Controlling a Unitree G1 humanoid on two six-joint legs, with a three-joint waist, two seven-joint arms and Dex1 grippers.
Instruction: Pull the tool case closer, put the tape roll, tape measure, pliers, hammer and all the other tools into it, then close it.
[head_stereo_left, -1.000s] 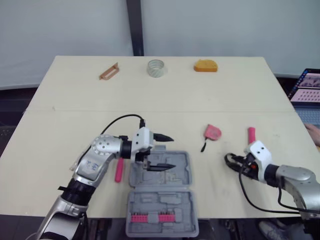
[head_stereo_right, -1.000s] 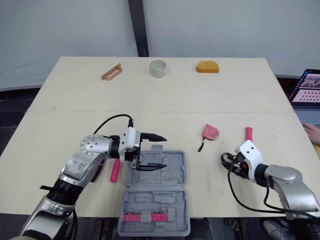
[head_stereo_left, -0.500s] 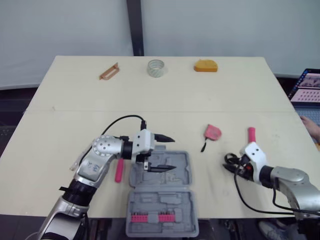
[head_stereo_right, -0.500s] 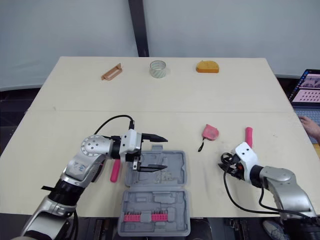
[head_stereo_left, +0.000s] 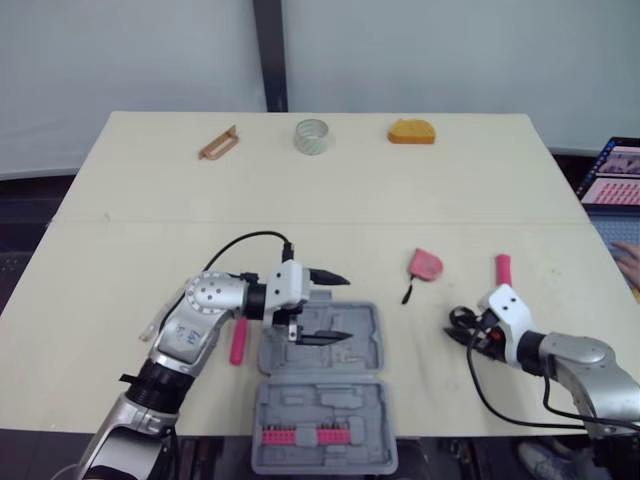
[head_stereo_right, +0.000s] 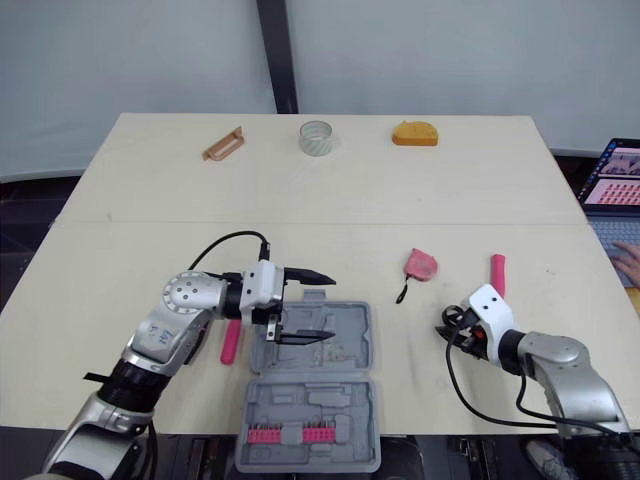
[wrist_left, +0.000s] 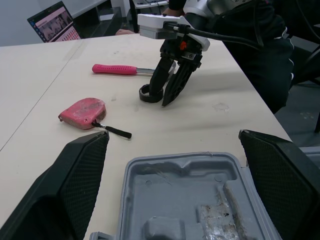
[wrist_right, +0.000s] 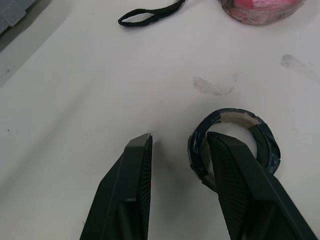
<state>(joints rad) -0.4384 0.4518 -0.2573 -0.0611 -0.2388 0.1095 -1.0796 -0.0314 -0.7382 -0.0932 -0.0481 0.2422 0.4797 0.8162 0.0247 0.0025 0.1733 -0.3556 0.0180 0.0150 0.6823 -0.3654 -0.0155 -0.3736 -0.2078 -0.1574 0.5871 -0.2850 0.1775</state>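
Left gripper (head_stereo_left: 347, 307): fingers spread wide, holding nothing, hovers over the far half of the case
Right gripper (wrist_right: 181, 137): low over the table (head_stereo_left: 300, 215), right of the case; fingers (wrist_right: 132, 195) a little apart with one side of the black roll's ring between them, not yet gripped; one fingertip is in the hole of the black roll
Case (head_stereo_left: 366, 345): grey, lying open at the near edge in front of the robot; a row of pink bits in the near half, bare moulded slots in the far half
Black roll (wrist_right: 267, 142): flat on the table by the right gripper, well right of the case
Tape measure (head_stereo_left: 425, 263): pink, black strap trailing toward the case, between the case and the hammer, apart from both
Hammer (head_stereo_left: 503, 268): pink grip, lying just beyond the right gripper
Pink tool (head_stereo_left: 238, 342): just left of the case, partly hidden under the left arm; kind cannot be told
Clear roll (head_stereo_left: 313, 136): far edge of the table, middle
Orange thing (head_stereo_left: 411, 132): far edge, right of the clear roll
Tan tool (head_stereo_left: 218, 143): far edge, left of the clear roll
Laptop (head_stereo_left: 615, 172): open, past the table's right side
Person's hand (head_stereo_left: 630, 255): at the right edge, near the laptop
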